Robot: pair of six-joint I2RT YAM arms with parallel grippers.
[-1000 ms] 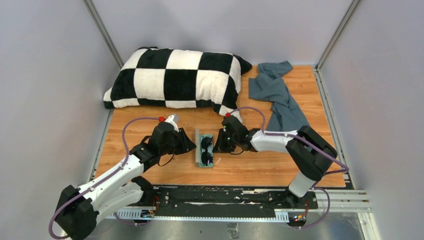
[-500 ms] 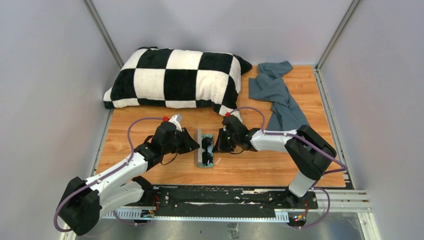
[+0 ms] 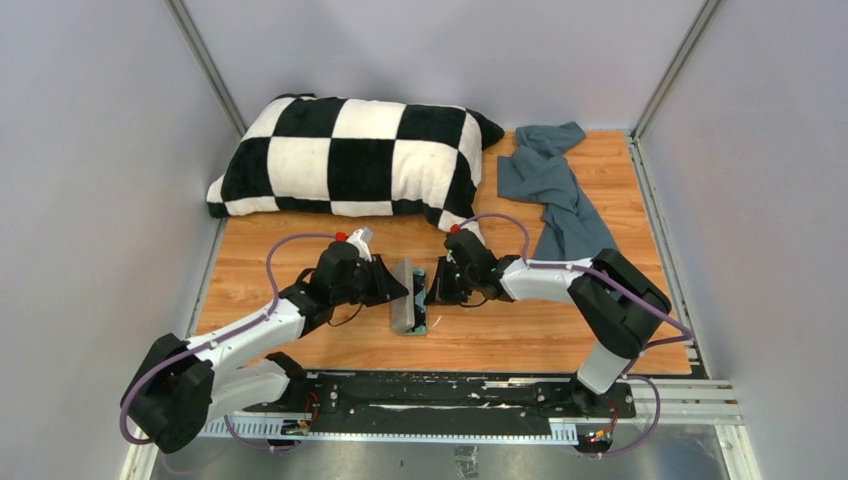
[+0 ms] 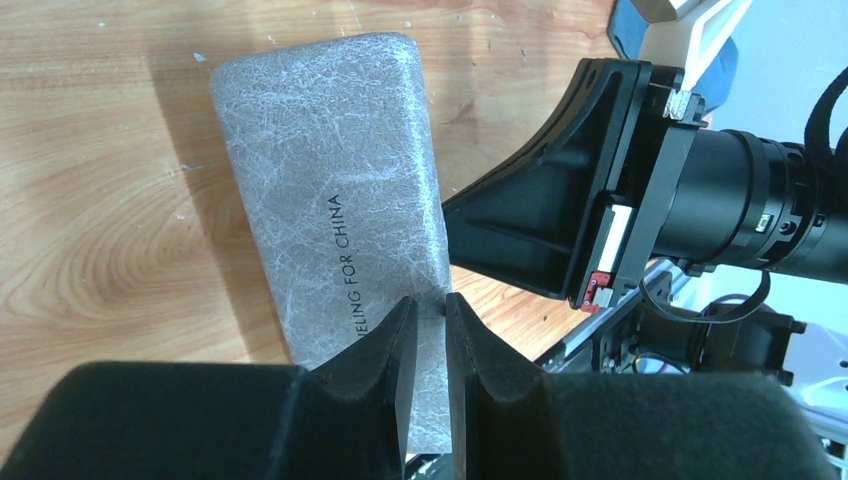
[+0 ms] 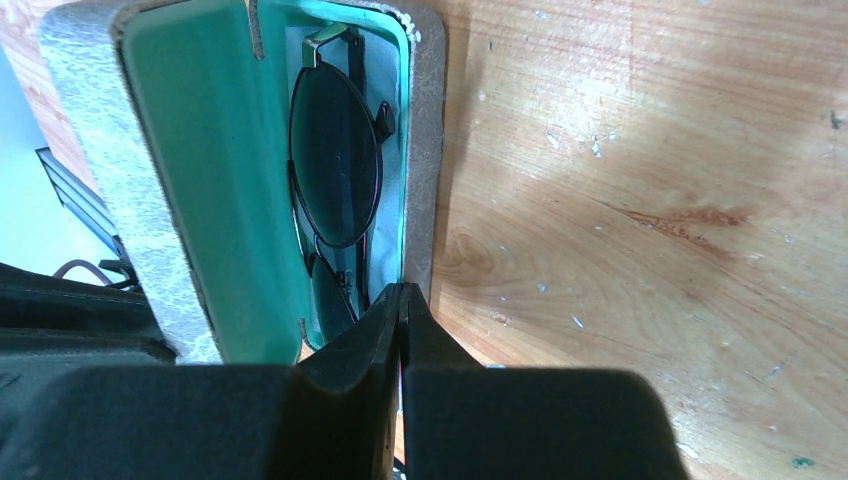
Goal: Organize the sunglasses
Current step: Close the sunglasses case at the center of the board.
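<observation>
A black-and-white checked pillow (image 3: 350,155) lies at the far left rear of the wooden bench (image 3: 500,335). Nearer the front, the left hand (image 4: 432,320) has its two black fingers drawn almost together, only a thin slit between them. Their tips sit against the outer face of the lid (image 4: 330,180) of a grey oblong textured case (image 3: 408,305). Whether they pinch anything cannot be told. The lid stands raised on edge, partly closed over the tray, its teal lining facing right. Inside the teal-lined tray lie the slender black folded sunglasses (image 5: 335,180), dark lenses up, lengthwise in the case. Just right of the case, the right hand (image 5: 401,300) is fully closed, fingers pressed together and holding nothing. Its tip touches the tray's right-hand wall. Well to the right, at the rear, lies a crumpled grey-blue cloth (image 3: 555,195).
</observation>
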